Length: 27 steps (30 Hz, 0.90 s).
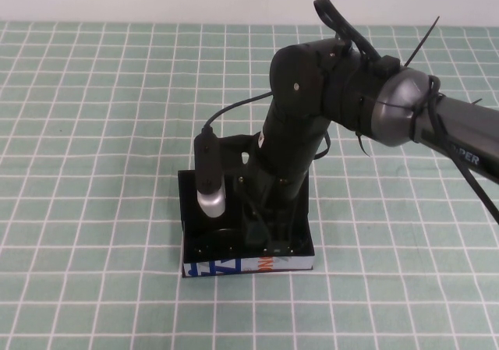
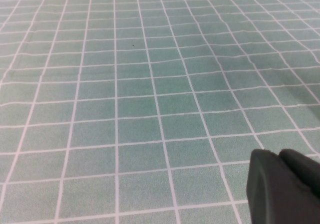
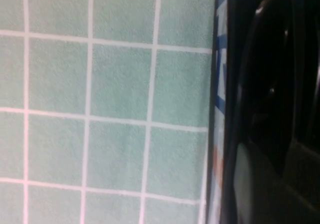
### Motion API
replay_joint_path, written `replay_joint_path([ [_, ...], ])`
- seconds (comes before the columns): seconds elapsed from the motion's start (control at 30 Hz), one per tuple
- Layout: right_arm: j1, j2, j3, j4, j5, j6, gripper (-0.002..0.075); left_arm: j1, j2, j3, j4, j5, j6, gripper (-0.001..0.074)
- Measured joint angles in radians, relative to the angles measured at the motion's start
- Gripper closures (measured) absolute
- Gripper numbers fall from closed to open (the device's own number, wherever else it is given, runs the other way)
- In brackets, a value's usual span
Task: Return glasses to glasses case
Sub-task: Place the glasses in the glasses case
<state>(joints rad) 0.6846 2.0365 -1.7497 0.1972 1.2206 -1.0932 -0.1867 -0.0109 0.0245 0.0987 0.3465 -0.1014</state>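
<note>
The glasses case is a black open box on the green checked cloth, its white front printed in blue and orange. My right arm reaches steeply down into it, and the right gripper is low inside the box, dark against the black interior. In the right wrist view the case's printed front edge runs beside the cloth. Behind that edge the glasses show as a greyish lens and a dark curved rim inside the case. My left gripper hovers over bare cloth away from the case, its fingers pressed together and empty.
The green cloth with its white grid covers the whole table around the case. A black and silver cylinder on the right arm hangs over the case's left half. The arm's cables loop above it.
</note>
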Motion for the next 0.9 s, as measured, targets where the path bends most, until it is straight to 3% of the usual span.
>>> replay_joint_path([
  [0.5, 0.000, 0.000, -0.002, 0.108, -0.004, 0.004, 0.0613, 0.000, 0.000, 0.000, 0.000, 0.000, 0.000, 0.0737],
  [0.9, -0.002, 0.064, -0.006, 0.067, -0.089, 0.153, 0.0639, 0.000, 0.000, 0.000, 0.000, -0.002, 0.000, 0.0737],
])
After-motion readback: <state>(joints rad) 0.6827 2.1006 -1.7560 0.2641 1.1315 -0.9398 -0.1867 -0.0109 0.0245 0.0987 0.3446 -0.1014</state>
